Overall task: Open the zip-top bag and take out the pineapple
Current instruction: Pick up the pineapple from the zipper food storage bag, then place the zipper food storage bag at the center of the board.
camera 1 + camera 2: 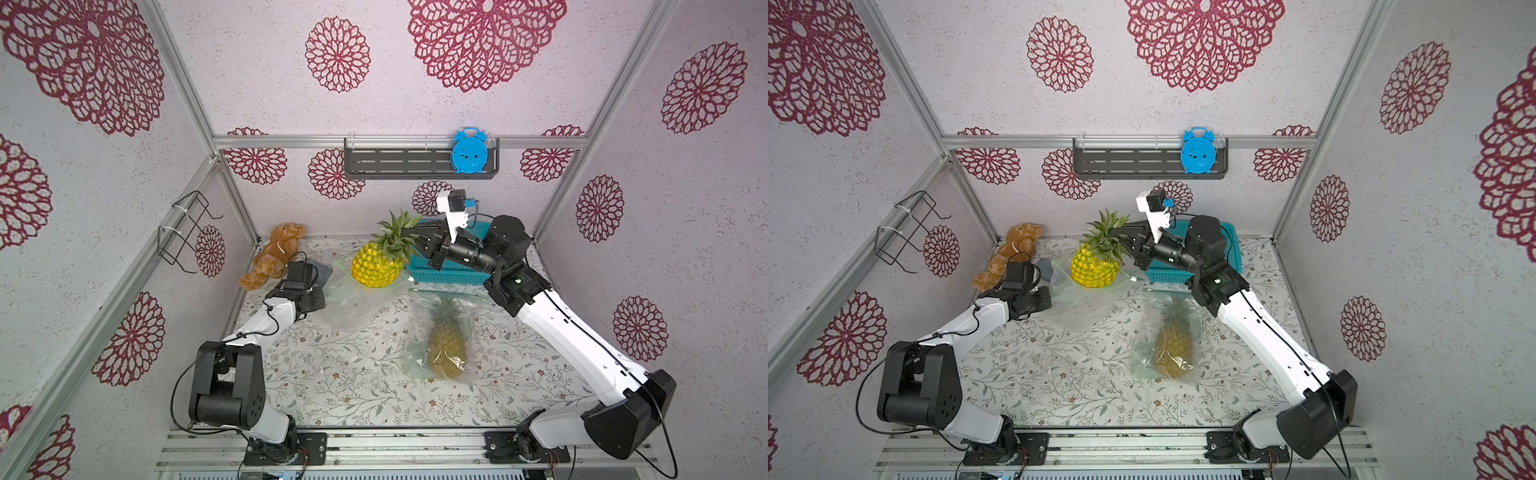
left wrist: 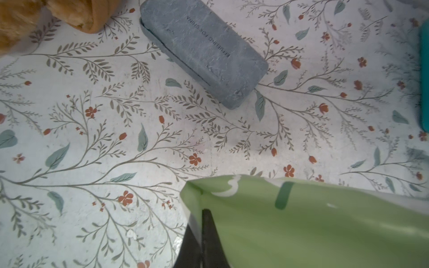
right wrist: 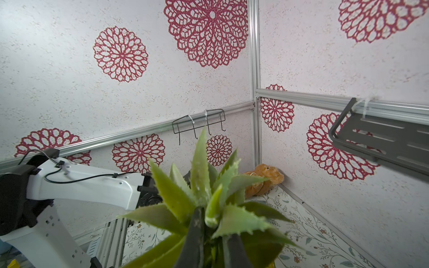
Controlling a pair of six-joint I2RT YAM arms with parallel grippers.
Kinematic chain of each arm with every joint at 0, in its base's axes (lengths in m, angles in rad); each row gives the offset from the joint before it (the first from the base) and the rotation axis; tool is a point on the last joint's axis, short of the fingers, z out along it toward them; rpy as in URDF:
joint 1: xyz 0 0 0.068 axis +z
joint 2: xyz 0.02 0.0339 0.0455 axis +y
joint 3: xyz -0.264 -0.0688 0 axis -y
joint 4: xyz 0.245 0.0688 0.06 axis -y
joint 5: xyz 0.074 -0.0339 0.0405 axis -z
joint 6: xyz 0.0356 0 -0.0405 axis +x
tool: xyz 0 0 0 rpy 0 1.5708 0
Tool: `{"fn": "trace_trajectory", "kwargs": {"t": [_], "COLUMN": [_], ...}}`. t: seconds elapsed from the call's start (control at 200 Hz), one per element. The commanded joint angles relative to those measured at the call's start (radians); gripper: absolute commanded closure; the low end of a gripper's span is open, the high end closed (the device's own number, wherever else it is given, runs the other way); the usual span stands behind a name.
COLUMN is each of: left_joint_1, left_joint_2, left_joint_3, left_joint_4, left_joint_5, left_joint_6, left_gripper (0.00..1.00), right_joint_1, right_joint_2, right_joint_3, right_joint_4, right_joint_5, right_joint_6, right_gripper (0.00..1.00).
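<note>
Right gripper (image 3: 212,234): clamped on leafy crown of yellow pineapple (image 1: 376,266). Left gripper (image 2: 202,239): pinched tight on green-tinted zip-top bag (image 2: 301,220).

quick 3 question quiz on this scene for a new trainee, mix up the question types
1. True or false: the right end effector is shut on the leaves of the yellow pineapple.
2. Fill in: the left end effector pinches the edge of a ____.
3. Short answer: where is the second pineapple?

Key
1. True.
2. bag.
3. Lying inside the other bag on the table, with neither end effector on it.
</note>
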Motion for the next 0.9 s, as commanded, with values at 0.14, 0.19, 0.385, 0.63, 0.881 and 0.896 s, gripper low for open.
{"fn": "trace_trajectory", "kwargs": {"t": [0.14,0.19,0.385,0.63,0.881,0.896], "left_joint_1": [0.019,0.020,0.022,0.023,0.025,0.025], "left_joint_2": [-0.005,-0.019,-0.103,-0.177,-0.237,-0.241], "left_joint_3": [0.009,0.009,0.018,0.031,0.041,0.043], "left_joint_4": [-0.042,-0.046,-0.070,-0.115,-0.147,-0.150], "left_joint_5": [-0.075,-0.079,-0.106,-0.117,-0.115,-0.115], "left_joint_6": [0.009,0.004,-0.005,-0.013,-0.017,-0.016], "left_gripper": [1.00,1.00,1.00,1.00,0.62,0.59], "right_joint_1": [-0.009,-0.011,-0.016,-0.048,-0.199,-0.208], "right_joint_2": [-0.184,-0.196,-0.220,-0.212,-0.145,-0.139], "right_joint_3": [0.001,-0.006,-0.030,-0.029,-0.038,-0.039], "right_joint_4": [0.211,0.194,0.117,0.007,0.016,0.021], "right_joint_5": [0.121,0.152,0.318,0.470,0.401,0.396], "right_joint_6": [-0.061,-0.075,-0.118,-0.143,-0.049,-0.042], "right_gripper": [1.00,1.00,1.00,1.00,1.00,1.00]}}
